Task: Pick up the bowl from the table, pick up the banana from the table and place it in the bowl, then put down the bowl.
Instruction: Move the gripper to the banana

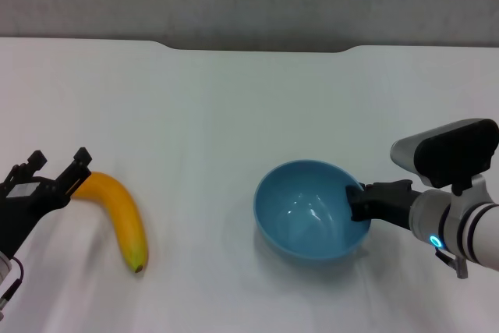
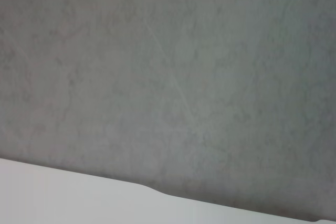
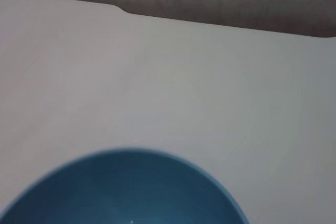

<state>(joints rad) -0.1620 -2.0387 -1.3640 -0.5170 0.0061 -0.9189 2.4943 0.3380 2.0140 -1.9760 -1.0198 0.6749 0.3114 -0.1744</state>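
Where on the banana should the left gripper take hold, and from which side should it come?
Grip the banana near its middle, across its width, coming from above: it lies flat on the table, so its upper side is free. The left gripper is at its stem end.

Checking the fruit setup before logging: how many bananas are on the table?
1. The banana lies on the table's left side, its stem end at the left gripper; the bowl, its rim between the closing fingers of the right gripper, holds none.
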